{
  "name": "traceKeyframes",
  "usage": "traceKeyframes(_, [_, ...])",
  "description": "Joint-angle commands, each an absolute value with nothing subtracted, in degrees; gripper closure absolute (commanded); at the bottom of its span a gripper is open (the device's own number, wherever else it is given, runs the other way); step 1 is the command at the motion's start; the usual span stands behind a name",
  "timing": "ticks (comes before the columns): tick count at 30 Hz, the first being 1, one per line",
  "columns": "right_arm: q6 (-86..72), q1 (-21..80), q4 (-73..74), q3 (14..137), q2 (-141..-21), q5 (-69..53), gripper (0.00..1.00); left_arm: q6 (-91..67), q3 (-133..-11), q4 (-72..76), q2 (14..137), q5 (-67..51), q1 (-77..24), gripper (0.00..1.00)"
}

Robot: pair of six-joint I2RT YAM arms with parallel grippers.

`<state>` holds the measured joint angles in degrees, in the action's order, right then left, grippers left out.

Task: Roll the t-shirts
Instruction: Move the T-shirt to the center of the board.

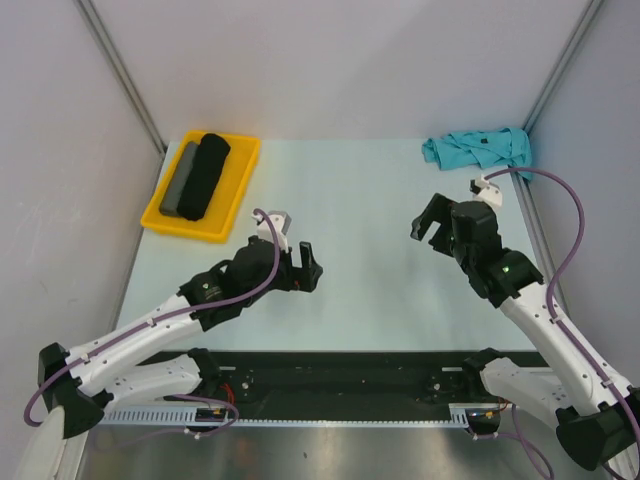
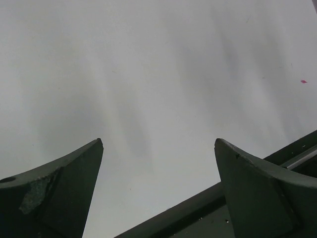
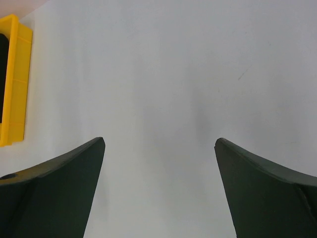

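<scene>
From the overhead view I see the teal t-shirt (image 1: pixel 478 149) lying crumpled in the upper right of the frame, at the far right corner of the tabletop (image 1: pixel 370 200). It is bunched in a loose heap, with a small dark patch showing in its folds. Neither arm touches it.

My right tool (image 1: pixel 432 225) hovers right of centre, below the t-shirt and apart from it, pointing toward the left of the frame. In its wrist view the right tool (image 3: pixel 159 141) has its jaws spread wide with nothing between them, only bare pale surface. A yellow tray (image 3: pixel 17 84) shows at the left edge of that view.

My left tool (image 1: pixel 308 270) sits just left of centre, high over the tabletop, well apart from the t-shirt. Its wrist view shows the left tool (image 2: pixel 158 144) spread just as wide and holding nothing. A dark rail (image 2: pixel 208 203) crosses the lower right of that view, and a tiny pink speck (image 2: pixel 303 81) marks the surface at the right.

In the upper left of the overhead view, the yellow tray (image 1: pixel 243 165) holds a black fabric roll (image 1: pixel 205 175) and a thinner grey roll (image 1: pixel 180 180), lying side by side and touching.
</scene>
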<state>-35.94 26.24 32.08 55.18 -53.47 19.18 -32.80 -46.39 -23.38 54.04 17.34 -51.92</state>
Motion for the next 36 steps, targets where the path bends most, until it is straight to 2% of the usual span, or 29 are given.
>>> traceKeyframes(1, [-33.8, 25.4, 27.6, 55.5, -54.3, 20.7, 0.0, -33.8, -51.0, -25.6, 55.3, 15.8, -50.9, 0.0])
traceKeyframes(5, [-32.3, 20.0, 20.6, 55.5, -58.9, 16.7, 0.0, -32.5, -49.3, -23.8, 54.4, 10.7, -50.1, 0.0])
traceKeyframes(9, [-32.8, 10.4, 10.0, 55.7, -66.6, 10.6, 0.01, -34.2, -47.1, -21.4, 53.7, 2.7, -43.7, 0.0])
traceKeyframes(14, [-36.5, -2.9, -4.6, 57.9, -79.8, 5.7, 0.07, -34.5, -46.1, -20.5, 52.2, -1.6, -41.0, 0.0])
traceKeyframes(24, [-40.2, -10.8, -22.6, 70.2, -104.5, 8.0, 0.15, -33.6, -48.7, -21.8, 53.3, -4.1, -37.8, 0.0])
traceKeyframes(30, [-42.2, -13.1, -18.5, 90.1, -125.2, 7.0, 0.23, -32.7, -50.6, -22.4, 55.8, -4.3, -36.0, 0.0])
traceKeyframes(36, [-39.6, -14.4, -9.0, 118.3, -143.7, 6.9, 0.22, -31.3, -51.9, -23.0, 57.5, -3.8, -33.8, 0.0])
